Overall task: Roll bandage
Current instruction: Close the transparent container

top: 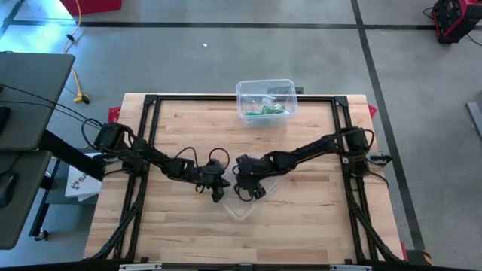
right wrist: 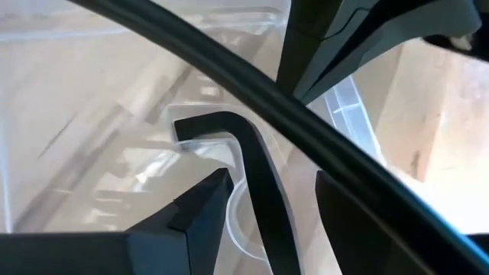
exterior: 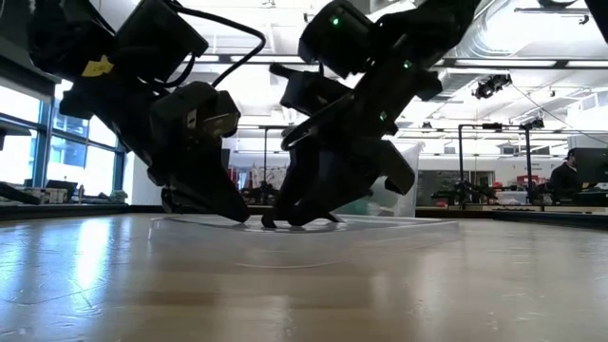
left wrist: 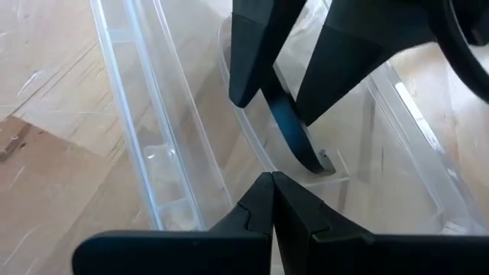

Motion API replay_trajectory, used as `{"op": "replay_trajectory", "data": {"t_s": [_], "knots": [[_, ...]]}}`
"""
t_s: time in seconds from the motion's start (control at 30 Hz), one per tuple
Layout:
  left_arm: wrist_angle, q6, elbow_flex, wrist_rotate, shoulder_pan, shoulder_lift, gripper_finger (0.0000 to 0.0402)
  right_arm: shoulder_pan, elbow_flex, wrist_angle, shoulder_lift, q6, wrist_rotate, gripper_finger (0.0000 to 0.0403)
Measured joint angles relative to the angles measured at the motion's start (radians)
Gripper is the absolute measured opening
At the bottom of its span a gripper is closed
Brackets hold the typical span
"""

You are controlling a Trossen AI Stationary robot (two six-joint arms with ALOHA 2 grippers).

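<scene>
- The clear plastic lid (top: 242, 211) lies flat on the table (top: 316, 218) beneath both grippers; it looks light, stiff and slippery.
- Right gripper (top: 249, 193) stands open over it.
- Left gripper (left wrist: 272, 183) is closed, empty.
- A dark curved strip (left wrist: 294, 137), possibly the bandage, rests in the lid; it is best pinched at its free end.

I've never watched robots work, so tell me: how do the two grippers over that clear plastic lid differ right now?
The left gripper has its fingers pressed shut, tips touching; the right gripper has its fingers spread open. The left gripper reaches in from the table's left side, the right gripper from the right. Both are dark, two-fingered, and meet low over the clear lid lying flat on the wooden table.
</scene>
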Motion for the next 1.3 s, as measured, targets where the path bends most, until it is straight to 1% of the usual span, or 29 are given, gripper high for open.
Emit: {"op": "replay_trajectory", "data": {"t_s": [0.13,0.3,0.4,0.5,0.67,0.73,0.83,0.87,0.97,1.1,1.2,1.3], "knots": [[0.0,0.0,0.0,-0.002,0.0,0.0,0.0,-0.025,0.0,-0.018,0.0,0.003,-0.084,0.0185],[0.0,0.003,0.0,-0.004,0.001,-0.001,0.0,-0.059,0.0,-0.041,0.001,0.051,-0.185,0.0156],[-0.001,0.003,0.0,-0.005,0.001,-0.001,0.0,-0.075,0.0,-0.065,0.001,0.052,-0.235,0.0139],[-0.027,-0.009,0.001,-0.01,0.002,-0.003,0.0,-0.078,0.0,-0.08,0.001,0.051,-0.251,0.0126],[-0.119,-0.053,0.006,-0.05,0.002,-0.007,0.0,-0.073,-0.003,-0.102,-0.021,0.049,-0.257,0.0101],[-0.132,-0.057,0.005,-0.073,0.002,-0.008,0.0,-0.067,-0.005,-0.131,-0.038,0.049,-0.258,0.0078],[-0.14,-0.05,0.004,-0.102,0.001,-0.016,0.0,-0.06,-0.006,-0.169,-0.07,0.051,-0.262,0.0029],[-0.148,-0.048,0.003,-0.114,0.001,-0.028,0.0,-0.057,-0.006,-0.187,-0.08,0.05,-0.264,0.0018],[-0.178,-0.039,-0.003,-0.144,0.002,-0.08,0.0,-0.041,-0.004,-0.216,-0.096,0.059,-0.237,0.0018],[-0.21,-0.031,-0.002,-0.206,0.003,-0.209,0.0,-0.012,-0.006,-0.252,-0.149,0.073,-0.183,0.0015],[-0.265,-0.03,-0.002,-0.247,-0.002,-0.332,0.0,0.006,-0.006,-0.281,-0.234,0.108,-0.158,0.0015],[-0.32,-0.008,-0.002,-0.326,-0.015,-0.471,0.0,0.018,-0.006,-0.323,-0.358,0.146,-0.135,0.0015]]}}
